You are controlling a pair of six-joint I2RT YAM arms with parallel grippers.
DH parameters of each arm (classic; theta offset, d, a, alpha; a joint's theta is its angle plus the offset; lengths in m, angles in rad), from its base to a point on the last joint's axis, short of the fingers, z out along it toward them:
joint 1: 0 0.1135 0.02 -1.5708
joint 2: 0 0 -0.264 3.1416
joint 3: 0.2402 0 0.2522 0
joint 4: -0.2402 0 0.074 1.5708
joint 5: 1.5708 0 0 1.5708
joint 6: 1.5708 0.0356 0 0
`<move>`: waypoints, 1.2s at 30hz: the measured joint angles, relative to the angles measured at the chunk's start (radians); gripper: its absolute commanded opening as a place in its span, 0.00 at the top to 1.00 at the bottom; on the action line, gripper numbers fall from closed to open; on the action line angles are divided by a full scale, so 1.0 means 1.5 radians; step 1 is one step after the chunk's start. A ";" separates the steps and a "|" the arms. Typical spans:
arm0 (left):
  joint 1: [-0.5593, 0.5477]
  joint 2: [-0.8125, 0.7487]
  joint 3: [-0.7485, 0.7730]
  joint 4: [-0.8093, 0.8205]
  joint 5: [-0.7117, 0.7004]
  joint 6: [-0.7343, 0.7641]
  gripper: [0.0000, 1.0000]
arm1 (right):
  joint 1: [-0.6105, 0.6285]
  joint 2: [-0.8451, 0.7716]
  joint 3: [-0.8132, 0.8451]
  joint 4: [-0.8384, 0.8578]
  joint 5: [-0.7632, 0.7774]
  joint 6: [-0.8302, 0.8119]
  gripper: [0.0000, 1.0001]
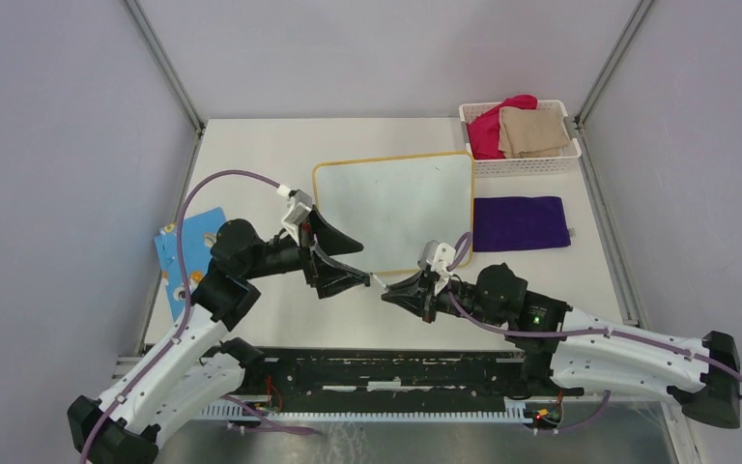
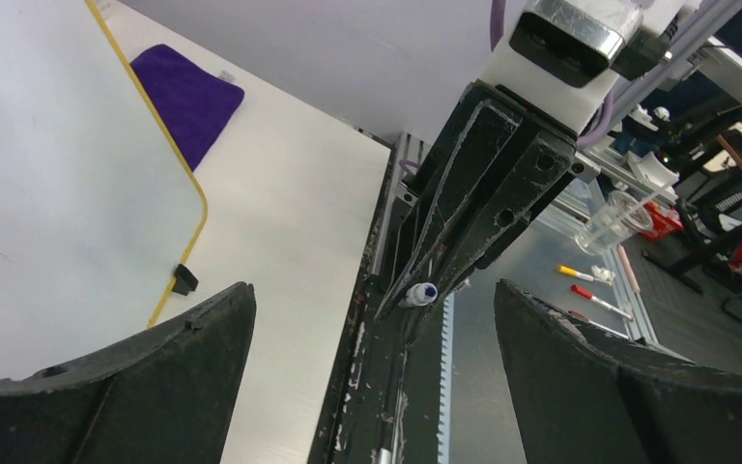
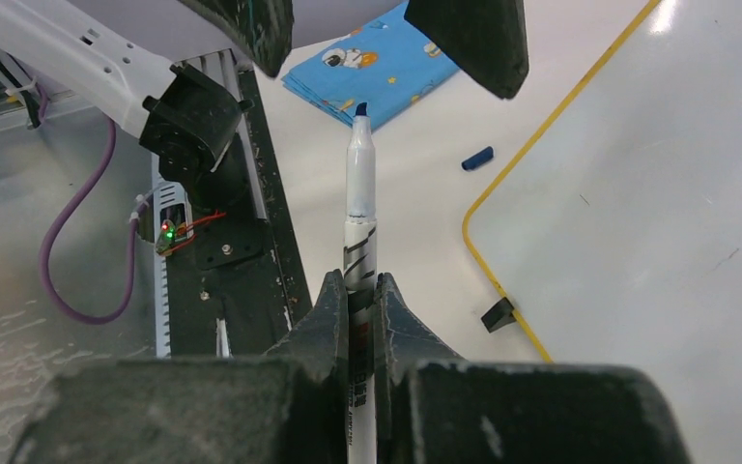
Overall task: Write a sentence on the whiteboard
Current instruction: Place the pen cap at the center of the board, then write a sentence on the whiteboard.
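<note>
The top external camera looked down from above and behind both arms, holding the whole table. Each wrist camera sat close behind its own fingers; the left gripper and right gripper faced each other, with the marker in the right gripper's fingertips only and the whiteboard corner beside them.

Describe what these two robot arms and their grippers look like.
The left arm and right arm share white shells, black joints and a looping purple cable each. The left gripper and right gripper each have two black wedge-shaped fingers and a white camera block. A small green light glows on the right arm.
</note>
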 measured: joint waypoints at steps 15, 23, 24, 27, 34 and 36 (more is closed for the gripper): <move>-0.029 0.022 -0.003 0.000 0.051 0.012 0.36 | 0.000 0.054 0.030 0.019 -0.035 -0.001 1.00; -0.048 0.062 -0.003 -0.015 0.066 0.036 0.51 | 0.000 0.064 0.030 0.028 -0.034 0.001 1.00; -0.050 0.065 -0.003 -0.019 0.066 0.037 0.54 | 0.000 0.065 0.030 0.027 -0.034 0.001 1.00; -0.053 0.063 -0.003 -0.021 0.068 0.040 0.62 | 0.000 0.065 0.030 0.026 -0.032 0.001 1.00; -0.055 0.062 -0.003 -0.021 0.078 0.041 0.90 | -0.001 0.069 0.030 0.024 -0.026 0.001 1.00; -0.056 0.062 -0.003 -0.022 0.078 0.046 0.98 | -0.002 0.070 0.030 0.022 -0.022 0.005 1.00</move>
